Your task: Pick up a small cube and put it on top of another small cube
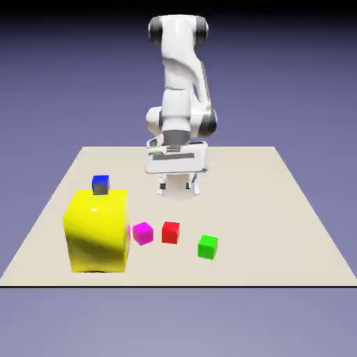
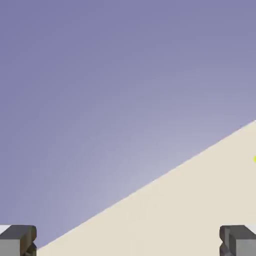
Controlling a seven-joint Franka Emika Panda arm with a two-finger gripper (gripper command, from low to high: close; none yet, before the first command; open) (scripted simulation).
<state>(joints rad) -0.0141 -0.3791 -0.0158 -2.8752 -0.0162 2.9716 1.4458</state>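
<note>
The small red cube (image 1: 170, 232) lies on the table near the front, between a magenta cube (image 1: 143, 233) and a green cube (image 1: 207, 247). The small blue cube (image 1: 100, 185) sits behind the top back edge of the big yellow block (image 1: 96, 231). My gripper (image 1: 178, 187) hangs open over the table's middle, behind the red cube and well apart from it, with nothing between its fingers. In the hand view the gripper (image 2: 128, 240) shows two widely spread grey fingertips (image 2: 18, 239) at the bottom corners, over bare table; neither the red nor the blue cube shows there.
The yellow block stands tall at the exterior view's left front. A yellow speck (image 2: 254, 159) touches the hand view's right edge. The table edge (image 2: 150, 182) runs diagonally across the hand view, with backdrop beyond.
</note>
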